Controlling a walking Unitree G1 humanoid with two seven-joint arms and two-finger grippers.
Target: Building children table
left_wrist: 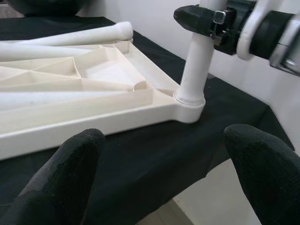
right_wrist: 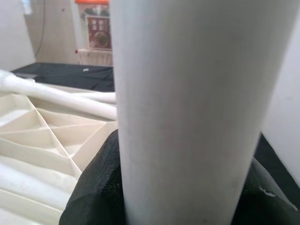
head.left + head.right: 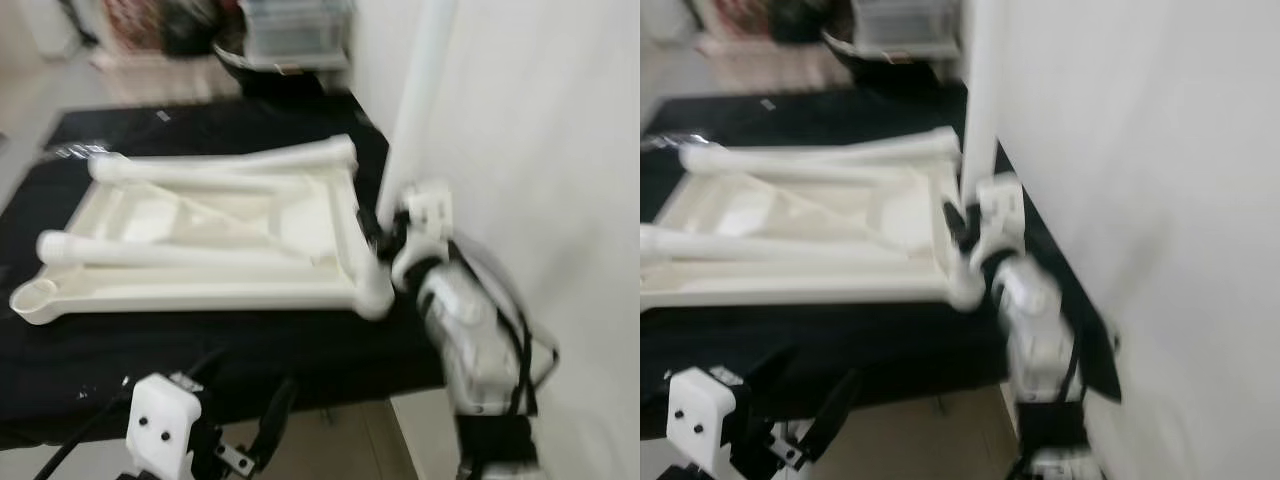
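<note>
White table leg (image 1: 194, 65) stands upright in tabletop (image 3: 200, 240) corner socket, right hand (image 1: 206, 21) clamped around it.

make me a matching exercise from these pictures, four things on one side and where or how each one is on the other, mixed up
Things:
1. upright table leg
2. tabletop
3. right gripper
4. left gripper

States:
A. open, hovering near the front edge of the black cloth
B. lying upside down on the black cloth
C. standing in the tabletop's corner socket
D. shut around a white tube

Pairs: 1-C, 2-B, 3-D, 4-A
</note>
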